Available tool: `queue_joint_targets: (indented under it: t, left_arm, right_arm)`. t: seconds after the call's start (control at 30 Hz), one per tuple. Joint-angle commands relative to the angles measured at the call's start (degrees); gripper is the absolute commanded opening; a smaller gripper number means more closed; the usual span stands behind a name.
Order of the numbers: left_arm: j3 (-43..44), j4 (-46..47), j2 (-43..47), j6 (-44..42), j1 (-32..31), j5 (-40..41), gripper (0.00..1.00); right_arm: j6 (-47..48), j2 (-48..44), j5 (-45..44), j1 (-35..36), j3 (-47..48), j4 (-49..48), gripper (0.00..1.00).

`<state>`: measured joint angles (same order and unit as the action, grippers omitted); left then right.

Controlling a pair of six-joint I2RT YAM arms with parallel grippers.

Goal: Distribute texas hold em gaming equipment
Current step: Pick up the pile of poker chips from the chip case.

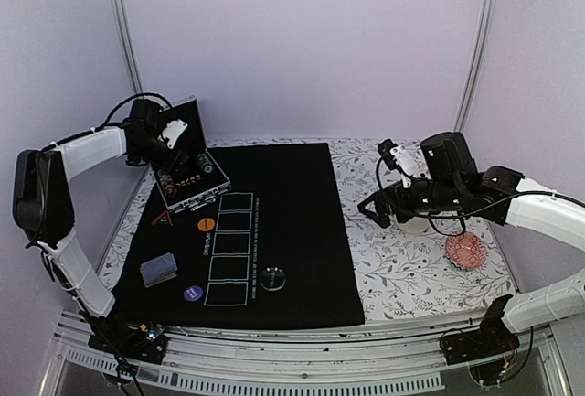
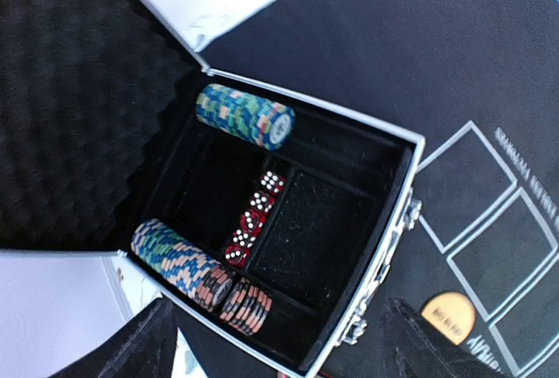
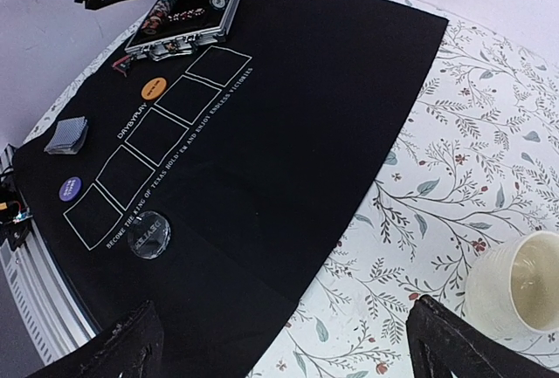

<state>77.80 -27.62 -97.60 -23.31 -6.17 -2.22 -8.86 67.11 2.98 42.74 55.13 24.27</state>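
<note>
With the left pincer [image 2: 279, 347] and right pincer [image 3: 293, 343] both spread wide and empty, a misaligned dip into the silver-rimmed black case [image 2: 384, 238] could scatter its blue-green striped poker chip roll [image 2: 244, 116].

Printed in white on black mat [image 3: 306, 90], along card outlines: "BECOME THE KING OF TEXAS HOLD'EM AND ENJOY ENDLESS VICTORIES".
</note>
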Motion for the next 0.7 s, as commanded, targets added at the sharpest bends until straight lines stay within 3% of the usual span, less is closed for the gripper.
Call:
queue_joint_targets:
  t: [0.0,0.17,0.3,0.47,0.67]
  left_arm:
    - [1.02,2.47,-1.77,-12.05,6.53,-12.96,0.78]
    - [-1.73,1.87,-2.12,-17.20,8.81,-13.78,0.61]
    - [-3.29,2.63,-5.10,-19.35,9.53,-11.65,0.64]
    - [-4.62,2.86,-6.44,-21.33,9.87,-15.87,0.70]
    - [-6.52,7.48,-7.54,-20.58,10.89,-9.76,0.69]
  right_arm:
    - [3.82,-0.34,2.54,-0.09,1.47,-0.76,0.99]
    - [4.44,2.55,3.79,-0.09,1.50,-1.29,0.99]
    - [4.70,4.61,4.59,-0.08,1.64,-1.92,0.99]
    - [4.78,7.54,3.41,-0.09,2.67,-0.58,0.99]
    - [5.43,9.07,5.62,-0.09,2.54,-1.50,0.99]
